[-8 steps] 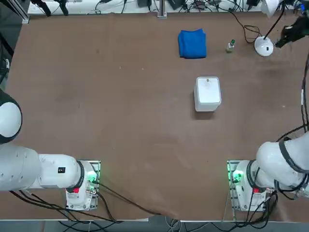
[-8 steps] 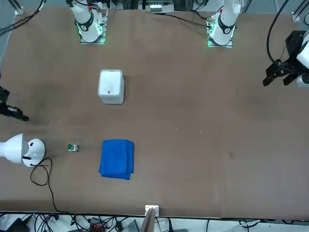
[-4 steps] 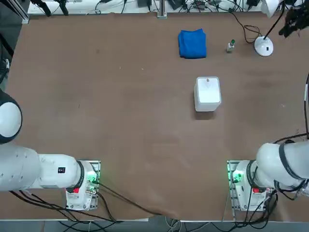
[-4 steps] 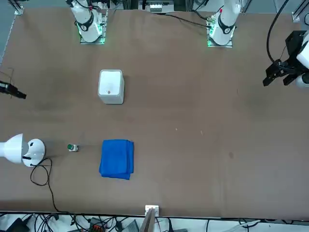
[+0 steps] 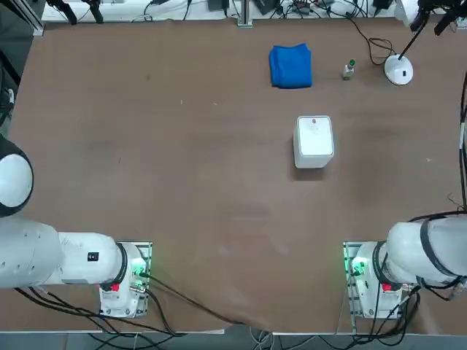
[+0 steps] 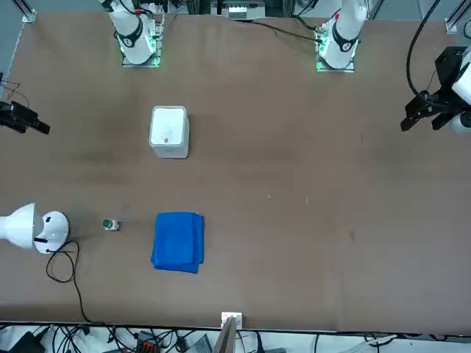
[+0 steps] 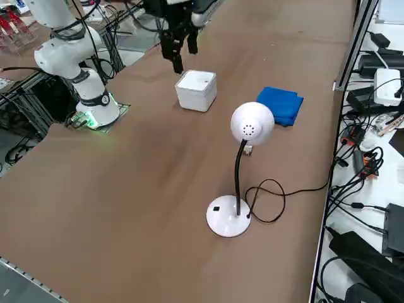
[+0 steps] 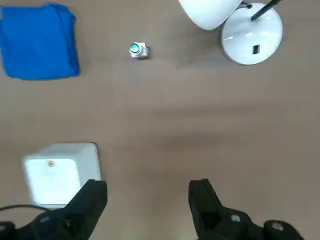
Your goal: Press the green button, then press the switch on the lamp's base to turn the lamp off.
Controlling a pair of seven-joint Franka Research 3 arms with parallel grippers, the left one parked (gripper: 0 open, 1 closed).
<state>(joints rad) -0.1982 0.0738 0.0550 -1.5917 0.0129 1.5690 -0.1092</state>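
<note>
Right hand [image 6: 22, 119] higher, farther from lamp [image 6: 33, 228].

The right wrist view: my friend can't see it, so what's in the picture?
The right gripper hangs open above a brown table, holding nothing. Below it sit a white box, a blue cloth, the green button, and the lamp's base partly under the lamp's white head.
</note>
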